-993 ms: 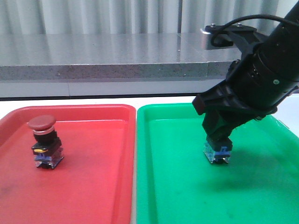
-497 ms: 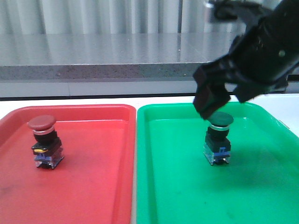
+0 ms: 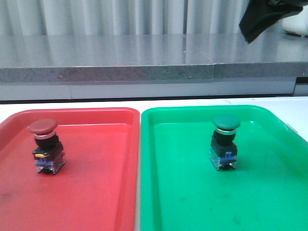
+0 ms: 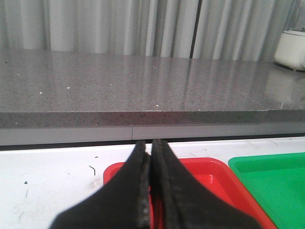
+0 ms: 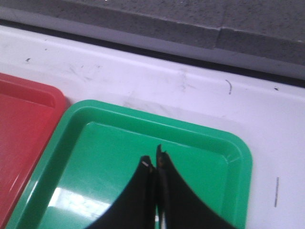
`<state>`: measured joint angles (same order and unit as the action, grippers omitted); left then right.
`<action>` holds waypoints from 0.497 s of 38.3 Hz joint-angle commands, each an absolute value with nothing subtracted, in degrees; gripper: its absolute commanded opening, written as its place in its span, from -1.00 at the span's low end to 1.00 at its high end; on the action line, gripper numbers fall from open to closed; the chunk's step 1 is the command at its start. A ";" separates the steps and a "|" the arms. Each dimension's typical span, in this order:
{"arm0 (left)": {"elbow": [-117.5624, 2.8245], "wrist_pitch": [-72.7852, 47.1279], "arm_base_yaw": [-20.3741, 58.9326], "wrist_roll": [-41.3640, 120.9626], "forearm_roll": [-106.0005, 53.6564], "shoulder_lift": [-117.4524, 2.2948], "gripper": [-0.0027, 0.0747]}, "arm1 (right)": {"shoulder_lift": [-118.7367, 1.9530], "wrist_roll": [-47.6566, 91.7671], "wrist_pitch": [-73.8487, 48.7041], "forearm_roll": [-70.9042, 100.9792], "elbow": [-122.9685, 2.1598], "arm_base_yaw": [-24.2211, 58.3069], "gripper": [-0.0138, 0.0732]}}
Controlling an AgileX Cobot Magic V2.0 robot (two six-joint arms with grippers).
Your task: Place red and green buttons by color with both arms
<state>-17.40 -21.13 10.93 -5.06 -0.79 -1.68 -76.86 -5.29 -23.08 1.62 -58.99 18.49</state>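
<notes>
The red button [image 3: 45, 146] stands upright in the red tray [image 3: 96, 192] at its left. The green button [image 3: 224, 141] stands upright in the green tray [image 3: 269, 202] near its middle. My right gripper [image 5: 155, 160] is shut and empty, high above the green tray [image 5: 95, 157]; only a black part of that arm [image 3: 262, 17] shows at the front view's top right. My left gripper [image 4: 150, 145] is shut and empty above the near side of the red tray [image 4: 209, 174]. Neither button shows in the wrist views.
A grey stone ledge [image 3: 120, 57] runs along the back, with curtains behind it. A white object [image 4: 291, 50] stands on the ledge at the right. White tabletop [image 5: 167, 81] surrounds the trays.
My right gripper let go of the green button, which stays standing in the green tray, and rose up and to the right, almost out of the front view.
</notes>
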 commanded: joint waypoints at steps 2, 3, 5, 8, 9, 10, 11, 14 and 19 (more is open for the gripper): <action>-18.81 -16.78 11.28 -5.44 -1.43 -2.34 -0.98 | -73.36 -5.03 -20.73 1.06 -60.90 14.12 -0.84; -18.81 -16.78 11.28 -5.44 -1.43 -2.34 -0.98 | -72.93 -5.03 -20.98 1.06 -60.79 13.30 -0.84; -18.81 -16.78 11.28 -5.44 -1.43 -2.34 -0.98 | -71.24 -5.03 -20.92 1.06 -59.86 11.29 -0.84; -18.81 -16.78 11.28 -5.44 -1.43 -2.34 -0.98 | -67.69 -5.03 -19.71 1.06 -57.14 9.25 -0.84; -18.81 -16.78 11.28 -5.44 -1.43 -2.34 -0.98 | -66.13 -5.03 -18.83 1.06 -56.12 8.72 -0.84; -18.81 -16.78 11.28 -5.44 -1.43 -2.34 -0.98 | -64.84 -5.03 -17.99 1.06 -54.55 8.42 -0.84; -18.81 -16.78 11.28 -5.44 -1.43 -2.34 -0.98 | -63.01 -5.03 -16.68 1.06 -52.76 8.09 -0.84; -18.81 -16.78 11.28 -5.44 -1.43 -2.34 -0.98 | -57.50 -5.03 -12.96 1.00 -47.21 8.03 -0.84; -18.81 -16.78 11.28 -5.44 -1.43 -2.34 -0.98 | -46.94 -4.98 -7.75 0.96 -36.40 8.03 -0.84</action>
